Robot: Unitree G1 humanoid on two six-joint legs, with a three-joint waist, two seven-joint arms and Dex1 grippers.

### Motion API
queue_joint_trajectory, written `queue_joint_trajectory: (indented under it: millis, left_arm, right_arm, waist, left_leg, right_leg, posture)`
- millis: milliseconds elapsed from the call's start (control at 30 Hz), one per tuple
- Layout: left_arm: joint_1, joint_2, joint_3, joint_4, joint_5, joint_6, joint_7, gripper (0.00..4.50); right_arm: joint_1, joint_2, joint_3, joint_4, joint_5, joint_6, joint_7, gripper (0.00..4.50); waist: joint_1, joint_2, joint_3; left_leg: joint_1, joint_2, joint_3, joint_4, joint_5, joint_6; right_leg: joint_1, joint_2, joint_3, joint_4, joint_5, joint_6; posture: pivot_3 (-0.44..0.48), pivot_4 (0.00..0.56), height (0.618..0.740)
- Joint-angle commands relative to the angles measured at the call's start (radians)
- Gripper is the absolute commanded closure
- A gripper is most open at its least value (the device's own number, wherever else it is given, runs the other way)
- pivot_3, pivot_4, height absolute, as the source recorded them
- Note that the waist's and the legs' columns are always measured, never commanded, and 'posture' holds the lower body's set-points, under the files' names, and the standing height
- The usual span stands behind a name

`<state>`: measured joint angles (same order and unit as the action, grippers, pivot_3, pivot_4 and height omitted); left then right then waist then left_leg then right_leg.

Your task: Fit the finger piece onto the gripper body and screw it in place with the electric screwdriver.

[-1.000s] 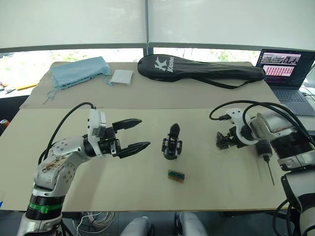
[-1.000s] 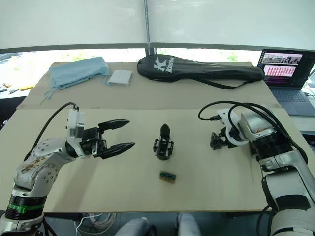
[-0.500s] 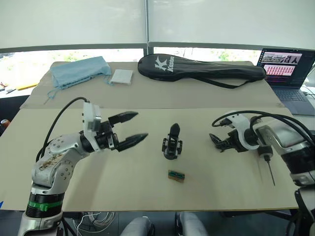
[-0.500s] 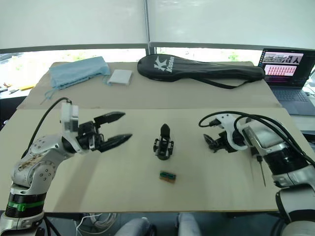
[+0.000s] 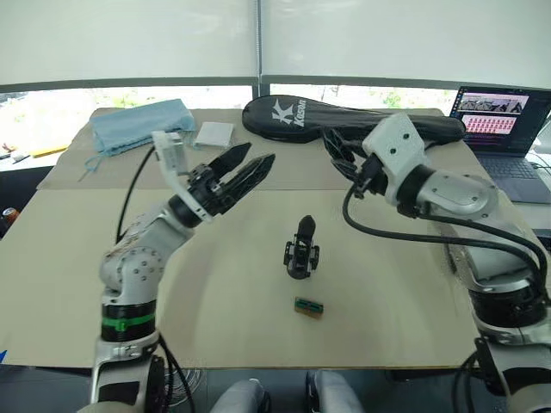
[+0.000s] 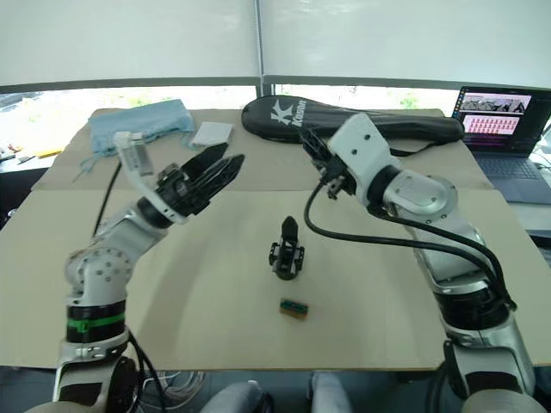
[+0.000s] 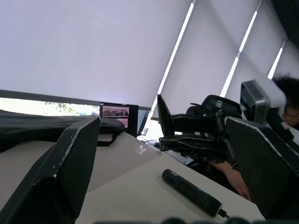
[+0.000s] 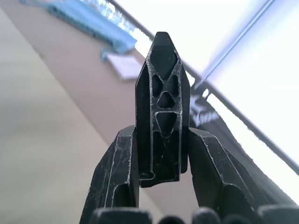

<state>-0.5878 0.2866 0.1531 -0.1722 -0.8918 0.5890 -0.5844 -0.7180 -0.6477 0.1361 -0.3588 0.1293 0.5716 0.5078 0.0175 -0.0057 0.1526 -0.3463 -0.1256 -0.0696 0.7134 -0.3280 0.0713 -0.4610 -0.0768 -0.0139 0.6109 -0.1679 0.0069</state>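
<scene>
On the near part of the table (image 5: 215,327) lies a small green block (image 5: 308,307). Just behind it the gripper body (image 5: 300,250) stands upright. The electric screwdriver (image 7: 191,193) lies on the table. The left gripper (image 5: 245,172) is lifted up high, its fingers apart and holding nothing. The right gripper (image 8: 161,184) is lifted too, squeezing the finger piece (image 8: 161,112), whose bottom end shows between the fingers.

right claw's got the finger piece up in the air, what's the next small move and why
Probably bring the right claw toward the left claw, to hand the finger piece over. The finger piece sits clamped between that claw's fingers, raised well above the table near the racket bag, while the gripper body stands alone at the table's middle. The left claw hangs open and empty, free to take the piece.
</scene>
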Motion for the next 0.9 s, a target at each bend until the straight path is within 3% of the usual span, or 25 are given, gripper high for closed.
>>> queue_joint_trajectory:
  millis: [33,433,733,833,900]
  left_arm:
    - [-0.041,-0.037,-0.033,0.005,0.036,-0.035,0.002,0.0]
    - [-0.103,-0.215,-0.031,0.077,0.097,-0.14,0.082,0.0]
    - [-0.114,-0.265,-0.035,0.079,0.077,-0.122,0.092,0.0]
    - [-0.117,-0.283,-0.032,0.08,0.075,-0.127,0.097,0.79]
    - [-0.115,-0.291,-0.031,0.081,0.075,-0.13,0.096,1.77]
  right_arm:
    - [-0.022,0.034,0.014,-0.023,-0.054,-0.096,-0.018,3.4]
    - [-0.009,0.092,0.058,-0.041,-0.143,-0.168,0.014,3.4]
    - [-0.008,0.096,0.05,-0.037,-0.164,-0.182,0.026,3.4]
    - [-0.007,0.096,0.044,-0.038,-0.163,-0.181,0.03,3.4]
    - [-0.007,0.097,0.042,-0.039,-0.163,-0.178,0.033,3.4]
  waist:
    - [-0.005,0.0,0.0]
    - [-0.006,0.0,0.0]
    - [-0.007,0.0,0.0]
    - [-0.006,0.0,0.0]
    - [-0.006,0.0,0.0]
  left_leg:
    - [0.0,0.0,0.0,0.0,0.0,0.0]
    - [0.001,0.001,0.0,0.0,0.001,-0.001]
    - [0.001,0.001,0.0,0.0,0.001,-0.001]
    - [0.001,0.001,0.0,0.0,0.001,-0.001]
    - [0.001,0.001,0.0,0.0,0.001,-0.001]
  right_leg:
    - [0.0,0.0,0.0,0.0,0.0,0.0]
    - [0.0,0.001,0.001,0.0,0.0,0.0]
    - [0.0,0.001,0.001,0.0,0.0,0.0]
    - [0.0,0.001,0.002,0.0,0.0,0.0]
    - [0.0,0.001,0.001,0.0,0.0,0.0]
  posture:
    - [0.0,0.15,0.74]
    - [0.0,0.15,0.74]
    - [0.0,0.15,0.74]
    - [0.0,0.15,0.74]
    - [0.0,0.15,0.74]
